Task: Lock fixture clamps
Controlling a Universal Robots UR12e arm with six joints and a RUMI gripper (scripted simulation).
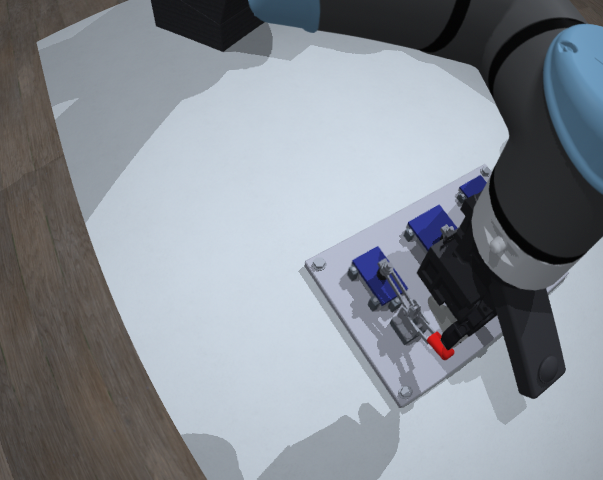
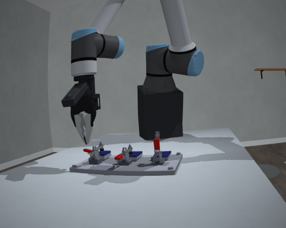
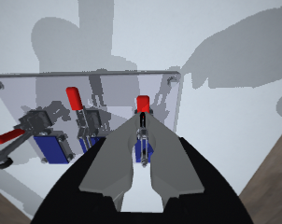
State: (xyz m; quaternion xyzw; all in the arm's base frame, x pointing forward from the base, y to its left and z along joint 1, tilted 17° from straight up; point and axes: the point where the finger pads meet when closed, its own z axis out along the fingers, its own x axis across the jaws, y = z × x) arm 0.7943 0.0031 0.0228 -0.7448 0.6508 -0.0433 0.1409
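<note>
— Where is your gripper (image 2: 85,141)?

— It hangs above the plate (image 2: 128,169) on the white surface (image 2: 138,201), over the end clamp (image 2: 96,154). It is squeezed all the way shut and has nothing in it

— And your clamps?

— Three stand in a row on the plate. That end one has its red handle (image 2: 87,150) lying low. The middle handle (image 2: 118,156) tilts down. The last handle (image 2: 156,144) stands straight up

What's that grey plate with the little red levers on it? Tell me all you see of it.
The fixture plate is a flat grey rectangular slab lying on the white table, bolts at its corners. Three small metal clamps stand in a row on it, each with a red handle and blue block. Two handles lie low; one handle stands upright. Nothing touches it from above.
</note>
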